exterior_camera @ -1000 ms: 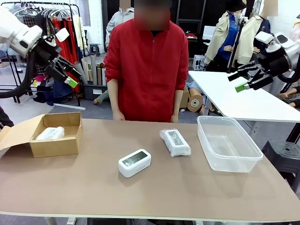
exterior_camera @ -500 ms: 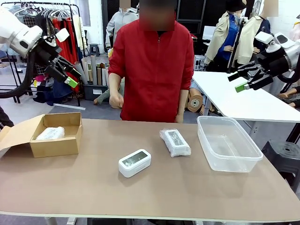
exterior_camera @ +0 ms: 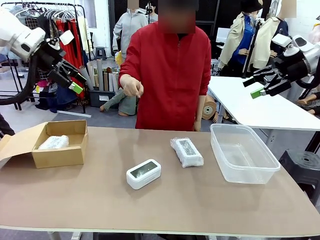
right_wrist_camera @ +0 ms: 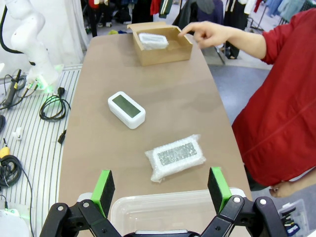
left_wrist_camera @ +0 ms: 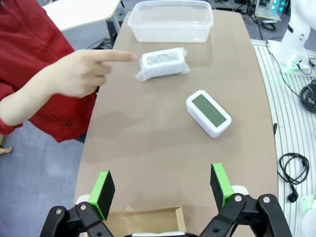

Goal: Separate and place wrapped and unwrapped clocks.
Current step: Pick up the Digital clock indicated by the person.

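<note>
Two robot hands, the left hand [exterior_camera: 79,81] and the right hand [exterior_camera: 252,88], are hanging wide open and empty above the desk [exterior_camera: 200,205]. A person's finger [left_wrist_camera: 118,56] is pointing. One crinkly film-wrapped clock [exterior_camera: 186,152] is lying just left of the clear tub [exterior_camera: 240,175], and the smooth white clock [exterior_camera: 143,173] farther left. Another bundle [exterior_camera: 53,142] is sitting in the cardboard box [exterior_camera: 60,156], far left of the tub. Gripping the bundle's narrow sides squarely looks wise, since the film seems slippery.

White clock [exterior_camera: 143,173] lies near wrapped clock [exterior_camera: 186,152].
</note>
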